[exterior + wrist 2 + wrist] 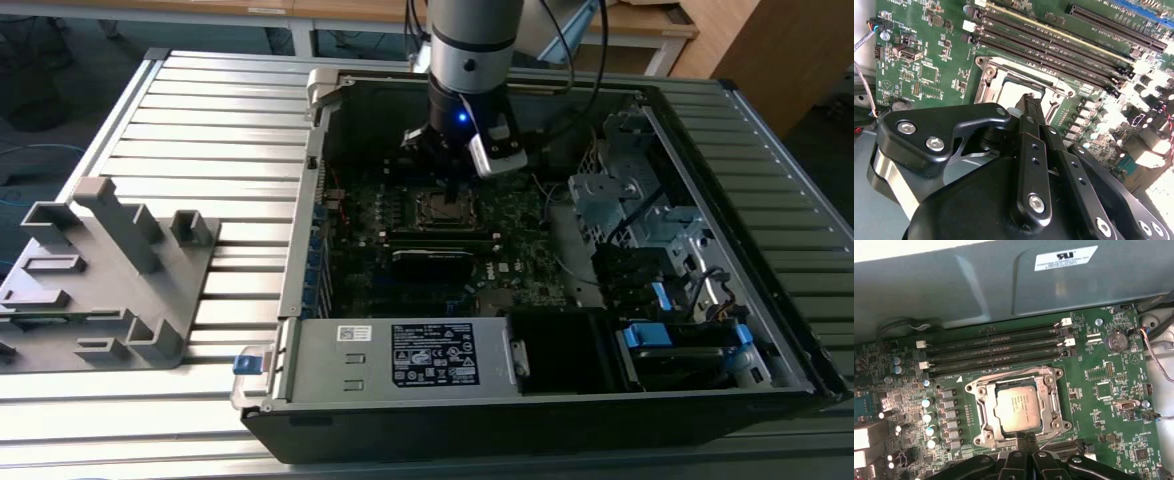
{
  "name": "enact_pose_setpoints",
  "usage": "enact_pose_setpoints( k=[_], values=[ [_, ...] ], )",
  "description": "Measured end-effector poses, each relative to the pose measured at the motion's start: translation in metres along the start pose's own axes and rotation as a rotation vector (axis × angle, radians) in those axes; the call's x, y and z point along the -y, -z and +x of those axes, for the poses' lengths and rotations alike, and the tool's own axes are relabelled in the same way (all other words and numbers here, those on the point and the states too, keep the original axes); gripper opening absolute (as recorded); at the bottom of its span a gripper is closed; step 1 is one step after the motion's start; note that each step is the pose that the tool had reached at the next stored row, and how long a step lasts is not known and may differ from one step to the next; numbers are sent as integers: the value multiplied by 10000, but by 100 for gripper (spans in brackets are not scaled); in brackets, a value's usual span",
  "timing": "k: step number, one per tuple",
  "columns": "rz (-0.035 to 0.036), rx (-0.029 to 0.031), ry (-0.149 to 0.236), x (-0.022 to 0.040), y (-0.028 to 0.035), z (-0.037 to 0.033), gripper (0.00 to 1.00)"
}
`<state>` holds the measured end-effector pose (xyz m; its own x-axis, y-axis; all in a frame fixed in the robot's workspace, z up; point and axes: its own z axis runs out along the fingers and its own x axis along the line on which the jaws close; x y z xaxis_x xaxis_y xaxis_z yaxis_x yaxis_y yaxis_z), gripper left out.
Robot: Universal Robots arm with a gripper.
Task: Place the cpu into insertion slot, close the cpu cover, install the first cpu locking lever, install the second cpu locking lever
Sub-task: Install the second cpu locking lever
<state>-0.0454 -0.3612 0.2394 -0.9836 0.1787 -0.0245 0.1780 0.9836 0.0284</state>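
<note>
— What sits closest to the lens?

— The gripper (pixel 1030 102) itself. In the second wrist view its black linkage bars and bolted knuckles crowd the foreground, and the two slim fingers (pixel 1026 135) run side by side up to a single tip, pressed together with nothing between them.

— And where is that tip?

— Just at the edge of the socket. In the first wrist view the fingertips (pixel 1024 437) meet right at the near rim of the cpu cover (pixel 985 412), the thin silvery frame that lies flat around the chip.

— So the cpu is in?

— Yes. The cpu (pixel 1017 408), with its dull grey metal top, lies square inside the socket, showing through the open window of the frame. A thin wire lever (pixel 1009 373) runs along the side of the frame nearer the memory slots (pixel 994 347); whether it is hooked down I can't quite make out.

— The wider scene?

— In the exterior view the arm (pixel 473 40) reaches down into an open computer case (pixel 694 190) lying on a slatted metal table (pixel 200 120), its gripper (pixel 451 190) just above the socket on the green motherboard (pixel 400 280). A grey plastic fixture (pixel 107 270) stands on the table, well apart, toward the exterior view's left.
</note>
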Motion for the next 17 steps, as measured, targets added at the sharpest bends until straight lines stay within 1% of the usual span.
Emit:
enact_pose_setpoints(
  k=[6, 10, 17],
  values=[
    [0, 0, -1, 81, 2, -15, 11],
    [8, 1, 46, 99, 1, -17, 11],
    [39, -7, 598, 103, -9, -18, 11]
  ],
)
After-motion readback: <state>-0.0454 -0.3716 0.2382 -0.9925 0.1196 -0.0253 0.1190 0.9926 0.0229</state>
